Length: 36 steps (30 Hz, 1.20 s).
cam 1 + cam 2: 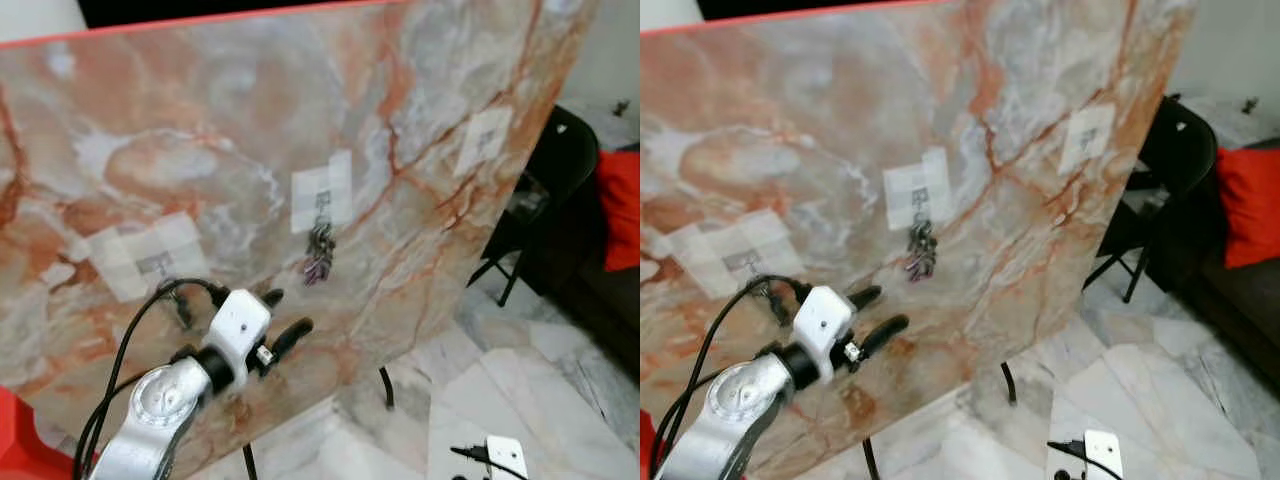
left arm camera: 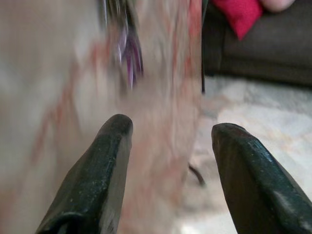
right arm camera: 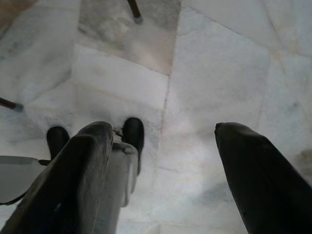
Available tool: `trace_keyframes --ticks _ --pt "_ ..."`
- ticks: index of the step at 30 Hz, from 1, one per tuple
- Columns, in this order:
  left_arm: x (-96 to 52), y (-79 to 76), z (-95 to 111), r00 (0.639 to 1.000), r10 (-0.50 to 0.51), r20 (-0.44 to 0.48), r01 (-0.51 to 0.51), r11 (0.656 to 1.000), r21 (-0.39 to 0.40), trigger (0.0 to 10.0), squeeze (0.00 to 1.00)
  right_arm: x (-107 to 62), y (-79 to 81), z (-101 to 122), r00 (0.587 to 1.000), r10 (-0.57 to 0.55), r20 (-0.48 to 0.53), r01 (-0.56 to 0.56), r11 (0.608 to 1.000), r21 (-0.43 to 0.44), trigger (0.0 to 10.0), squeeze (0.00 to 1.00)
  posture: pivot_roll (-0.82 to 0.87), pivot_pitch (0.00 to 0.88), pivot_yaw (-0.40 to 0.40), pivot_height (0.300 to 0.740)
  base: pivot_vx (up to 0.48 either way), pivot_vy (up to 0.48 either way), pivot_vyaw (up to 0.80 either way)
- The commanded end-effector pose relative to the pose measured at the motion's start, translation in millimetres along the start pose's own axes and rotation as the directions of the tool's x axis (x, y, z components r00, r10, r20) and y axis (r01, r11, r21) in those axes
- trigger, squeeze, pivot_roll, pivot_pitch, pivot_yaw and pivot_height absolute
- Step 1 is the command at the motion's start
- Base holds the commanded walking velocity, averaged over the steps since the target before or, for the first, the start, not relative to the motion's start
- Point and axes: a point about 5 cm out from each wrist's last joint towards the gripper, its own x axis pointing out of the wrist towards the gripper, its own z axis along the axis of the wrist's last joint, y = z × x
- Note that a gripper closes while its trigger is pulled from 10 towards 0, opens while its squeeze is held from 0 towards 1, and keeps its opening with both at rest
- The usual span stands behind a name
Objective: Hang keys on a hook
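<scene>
A bunch of keys (image 1: 318, 255) with a purple tag hangs from the hook (image 1: 322, 200) on the middle white tape patch of an upright marble-patterned board (image 1: 200, 120). My left gripper (image 1: 288, 312) is open and empty, just below and to the left of the keys and close to the board's face. In the left wrist view the blurred keys (image 2: 127, 53) lie beyond the spread fingers (image 2: 109, 161). My right gripper (image 3: 165, 129) hangs open over the pale floor tiles.
Two more taped hook patches sit on the board, at the left (image 1: 150, 258) and upper right (image 1: 485, 138). A black folding chair (image 1: 560, 160), red cushion (image 1: 622, 210) and dark sofa stand to the right. A white device with a cable (image 1: 505, 455) is part of my right gripper, above the floor.
</scene>
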Motion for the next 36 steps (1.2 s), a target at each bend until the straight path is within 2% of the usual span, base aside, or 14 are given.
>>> trace_keyframes --ticks 1,5,7,11,12,13,15,17,19,20,24,26,31,36 --pt "-4.5 -2.2 -8.3 0.999 -0.014 -0.030 0.013 0.999 -0.044 10.0 0.00 -0.2 -2.1 1.2 1.000 -0.006 0.001 0.006 1.000 -0.015 10.0 0.00 0.12 0.000 -0.072 0.740 0.000 0.000 0.00" --pt "-19.3 14.3 -58.4 0.967 0.164 -0.196 -0.196 0.967 -0.160 10.0 0.00 -0.2 -1.5 1.0 1.000 -0.004 0.001 0.005 1.000 -0.016 10.0 0.00 0.11 0.000 -0.071 0.740 0.000 0.000 0.00" --pt "-22.5 16.6 -69.0 0.952 0.180 -0.249 -0.220 0.965 -0.145 10.0 0.00 -0.2 -1.5 0.9 1.000 -0.005 0.000 0.005 1.000 -0.016 10.0 0.00 0.11 0.000 -0.071 0.740 0.000 0.000 0.00" --pt "-31.9 19.1 -118.4 0.870 0.224 -0.440 -0.326 0.930 -0.171 10.0 0.00 -0.2 -1.7 0.4 1.000 -0.008 -0.005 0.008 1.000 -0.022 10.0 0.00 0.13 0.000 -0.071 0.740 0.000 0.000 0.00" --pt "-34.6 16.7 -137.7 0.827 0.239 -0.508 -0.370 0.913 -0.172 10.0 0.00 -0.2 -1.8 -0.2 1.000 -0.009 -0.008 0.009 1.000 -0.025 10.0 0.00 0.11 0.000 -0.068 0.740 0.000 0.000 0.00" --pt "-34.6 16.7 -137.7 0.827 0.239 -0.508 -0.370 0.913 -0.172 10.0 0.00 -0.2 -1.8 -0.2 1.000 -0.009 -0.008 0.009 1.000 -0.025 10.0 0.00 0.11 0.000 -0.068 0.740 0.000 0.000 0.00" --pt "-36.5 15.0 -156.8 0.793 0.275 -0.544 -0.480 0.832 -0.279 10.0 0.00 -0.3 -2.1 -0.8 1.000 -0.010 -0.008 0.010 1.000 -0.023 10.0 0.00 0.10 0.000 -0.061 0.740 0.000 0.000 0.00" --pt "-41.3 17.1 -168.4 0.743 0.315 -0.591 -0.539 0.805 -0.249 10.0 0.00 -0.4 -2.3 -1.5 1.000 -0.012 -0.009 0.012 1.000 -0.024 10.0 0.00 0.09 0.000 -0.055 0.740 0.000 0.000 0.00" --pt "-52.1 23.0 -176.8 0.696 0.361 -0.621 -0.626 0.729 -0.277 10.0 0.00 -0.6 -3.0 -2.5 1.000 -0.013 -0.009 0.013 1.000 -0.023 10.0 0.00 0.10 0.000 -0.057 0.740 0.000 0.000 0.00" --pt "-61.9 23.1 -186.0 0.643 0.377 -0.666 -0.681 0.680 -0.272 10.0 0.00 -0.9 -4.1 -2.8 1.000 -0.015 -0.011 0.014 0.999 -0.036 10.0 0.00 0.12 0.000 -0.073 0.740 0.000 0.000 0.00" --pt "-75.2 -1.3 -208.8 0.555 0.292 -0.779 -0.654 0.732 -0.192 10.0 0.00 -0.9 -3.3 -3.5 1.000 -0.005 -0.015 0.004 0.998 -0.070 10.0 0.00 0.10 0.000 -0.064 0.740 0.000 0.000 0.11" --pt "-78.2 -11.9 -214.4 0.542 0.254 -0.801 -0.645 0.737 -0.203 10.0 0.00 -0.9 -3.4 -4.0 1.000 -0.008 -0.013 0.007 0.997 -0.078 10.0 0.00 0.07 0.000 -0.048 0.740 0.000 0.000 0.80" --pt "-80.1 -24.2 -220.7 0.501 0.246 -0.830 -0.671 0.717 -0.192 10.0 0.00 -1.2 -4.2 -6.4 1.000 -0.017 -0.015 0.017 0.998 -0.059 10.0 0.00 0.06 0.000 -0.039 0.740 0.000 0.000 0.80" --pt "-79.0 -21.6 -221.2 0.467 0.294 -0.834 -0.730 0.660 -0.177 10.0 0.00 -1.4 -4.4 -8.7 0.999 -0.018 -0.028 0.015 0.997 -0.078 10.0 0.00 0.07 0.000 -0.047 0.740 0.000 0.000 0.80"
